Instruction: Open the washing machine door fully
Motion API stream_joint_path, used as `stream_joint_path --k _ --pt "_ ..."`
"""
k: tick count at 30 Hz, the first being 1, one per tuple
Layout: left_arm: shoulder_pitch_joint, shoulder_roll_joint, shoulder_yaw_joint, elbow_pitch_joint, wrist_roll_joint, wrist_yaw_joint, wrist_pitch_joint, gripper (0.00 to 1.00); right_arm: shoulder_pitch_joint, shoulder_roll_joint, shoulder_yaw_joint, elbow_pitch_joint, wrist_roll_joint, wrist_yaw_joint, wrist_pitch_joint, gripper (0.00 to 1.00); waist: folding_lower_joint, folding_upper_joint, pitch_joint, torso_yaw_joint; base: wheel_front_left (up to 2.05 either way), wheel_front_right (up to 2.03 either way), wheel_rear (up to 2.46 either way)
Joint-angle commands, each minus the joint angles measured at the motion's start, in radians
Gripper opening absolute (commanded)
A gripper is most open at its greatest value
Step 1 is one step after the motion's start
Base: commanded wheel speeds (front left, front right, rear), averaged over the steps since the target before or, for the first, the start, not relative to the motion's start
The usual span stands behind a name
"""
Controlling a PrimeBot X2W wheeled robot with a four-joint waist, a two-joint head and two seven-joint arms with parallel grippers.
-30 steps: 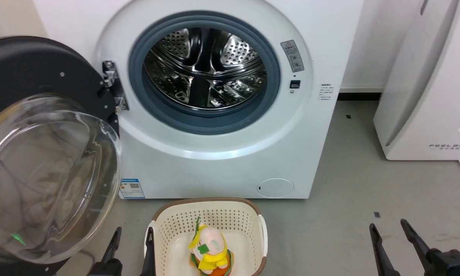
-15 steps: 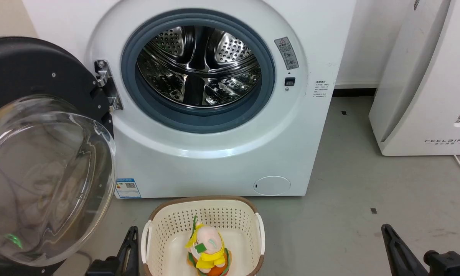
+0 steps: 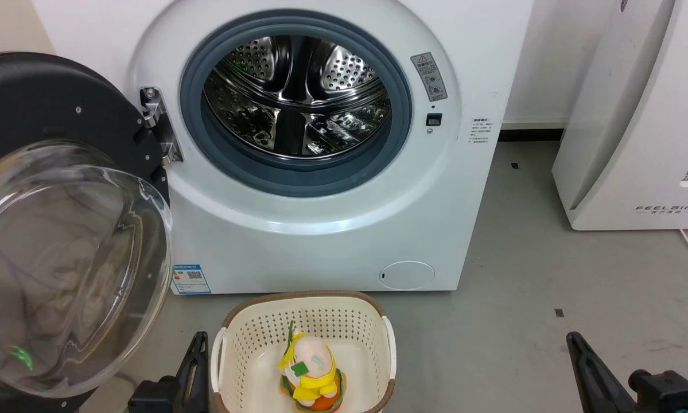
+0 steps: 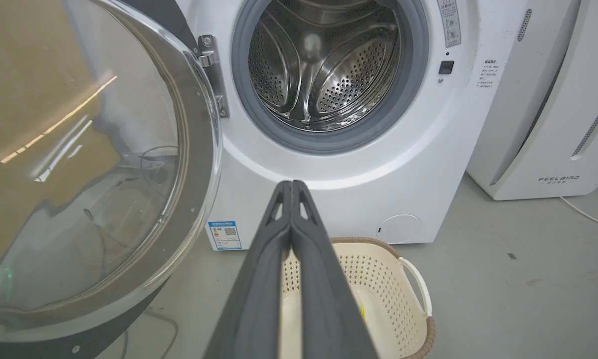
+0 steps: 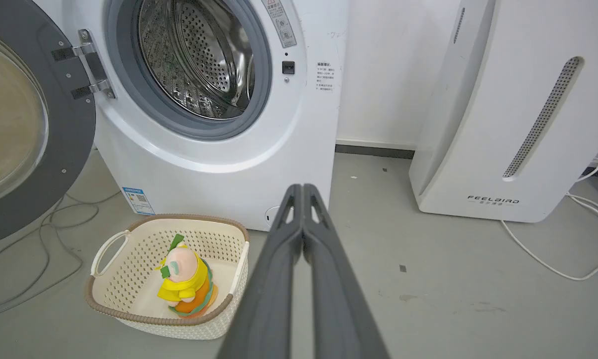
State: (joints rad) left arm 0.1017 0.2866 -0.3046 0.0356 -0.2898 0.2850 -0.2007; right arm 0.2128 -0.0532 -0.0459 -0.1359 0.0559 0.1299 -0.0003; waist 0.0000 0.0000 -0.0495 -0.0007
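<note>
The large round glossy black washing machine door (image 3: 45, 97) with its bulging clear glass bowl stands wide open, hanging from the metal hinge (image 3: 159, 123) at the left edge of the white front-loading washing machine (image 3: 321, 246). Its inner face is turned toward me. The opening shows the grey rubber ring (image 3: 298, 178) and the perforated steel drum (image 3: 298, 97). On the grey floor (image 3: 521, 287), just before the machine's front, stands a cream perforated plastic basket with a brown rim (image 3: 252, 338), and a plush toy in yellow (image 3: 312, 373) sits upright inside it. My left jaws are clenched on nothing, low beside the basket's left edge and apart from the door. My right jaws are likewise pressed together and empty, over bare floor well right of the basket. A white boxy appliance marked FEELBIRD (image 3: 625, 143) stands right of the machine.
</note>
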Motion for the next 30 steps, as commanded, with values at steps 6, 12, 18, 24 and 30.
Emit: stream_joint_path --k 6,12,18,24,30 --pt "-0.021 -0.021 0.025 -0.005 0.027 -0.023 0.018 0.00 -0.035 0.001 0.005 0.011 -0.012 0.000 0.000 0.00 0.0000 0.0000 0.003 0.000 0.00 0.00 0.00" --pt "-0.026 -0.035 0.043 -0.007 0.044 -0.039 0.030 0.00 -0.047 0.001 0.007 0.019 -0.015 0.000 0.000 0.00 0.0000 0.0000 0.006 0.000 0.00 0.00 0.00" --pt "-0.031 -0.048 0.061 -0.009 0.061 -0.056 0.041 0.00 -0.058 0.001 0.010 0.027 -0.017 0.000 0.000 0.00 0.0000 0.0000 0.009 0.000 0.00 0.00 0.00" --pt "-0.036 -0.062 0.078 -0.011 0.077 -0.073 0.053 0.00 -0.069 0.001 0.013 0.035 -0.020 0.000 0.000 0.00 0.0000 0.0000 0.012 0.000 0.00 0.00 0.00" --pt "-0.040 -0.074 0.093 -0.013 0.091 -0.087 0.063 0.00 -0.079 0.001 0.015 0.042 -0.022 0.000 0.000 0.00 0.0000 0.0000 0.014 0.000 0.00 0.00 0.00"
